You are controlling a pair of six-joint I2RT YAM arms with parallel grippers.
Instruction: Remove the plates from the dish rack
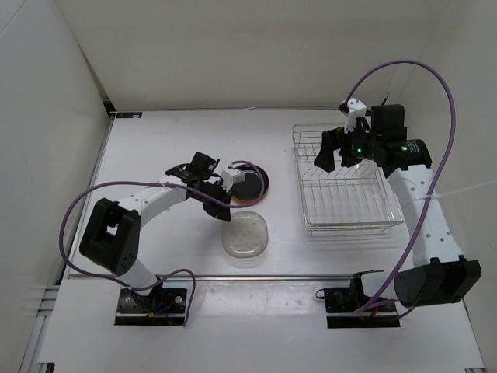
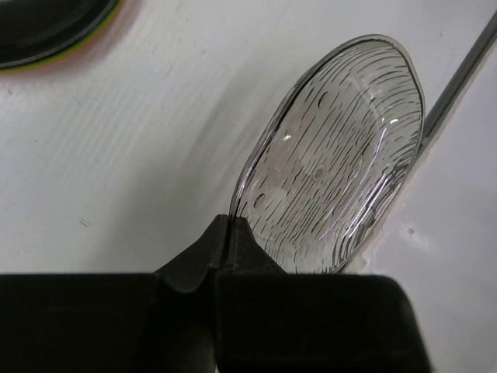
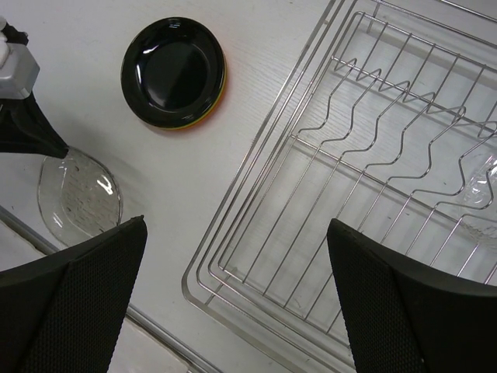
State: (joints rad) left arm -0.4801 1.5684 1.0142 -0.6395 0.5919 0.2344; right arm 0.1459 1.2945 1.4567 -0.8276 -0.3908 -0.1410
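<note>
My left gripper (image 1: pixel 220 203) is shut on the far rim of the clear plate (image 1: pixel 247 235), which sits low at the table just in front of the stacked plates. The left wrist view shows the jaws (image 2: pixel 229 223) pinching the rim of the clear ribbed plate (image 2: pixel 334 171). The black plate (image 1: pixel 250 185) tops a stack, with orange and green edges showing under it (image 2: pixel 39 23). The dish rack (image 1: pixel 307 183) stands at the right and holds a clear dish. My right gripper (image 1: pixel 338 155) hovers open and empty over the rack (image 3: pixel 349 155), as the right wrist view (image 3: pixel 237 225) shows.
White walls close in the table on the left, back and right. A metal strip (image 1: pixel 311 277) runs along the table's front edge. Purple cables loop from both arms. The right wrist view also shows the black plate (image 3: pixel 172 71) and the clear plate (image 3: pixel 78 198).
</note>
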